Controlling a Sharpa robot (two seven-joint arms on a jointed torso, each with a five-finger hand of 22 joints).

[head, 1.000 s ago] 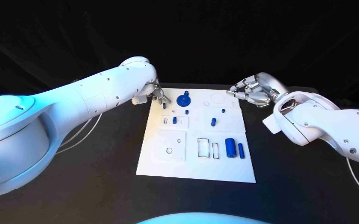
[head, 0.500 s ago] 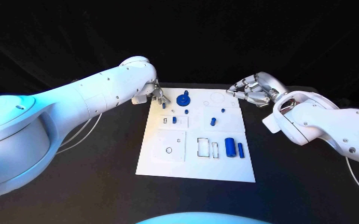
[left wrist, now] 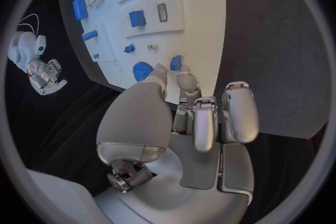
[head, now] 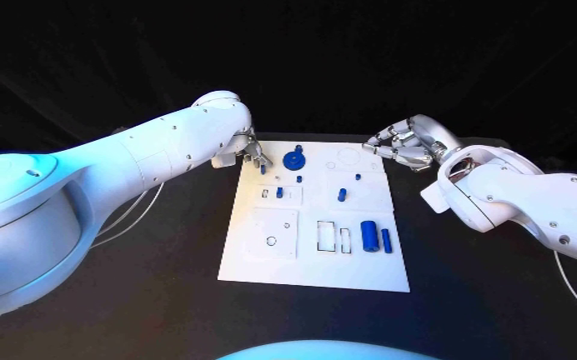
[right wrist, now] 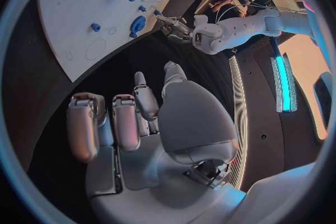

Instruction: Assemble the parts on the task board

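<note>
The head camera looks steeply down from above onto the black desk (head: 144, 293), far enough back to take in the whole white task board (head: 315, 272) with one arm entering from each side. The left wrist camera sits close behind the left hand (left wrist: 182, 140) and faces along its fingers toward the board's far end, while the right wrist camera sits close behind the right hand (right wrist: 140, 140) and faces across the same end. All three views share the task board; each wrist view also catches the opposite hand.
</note>
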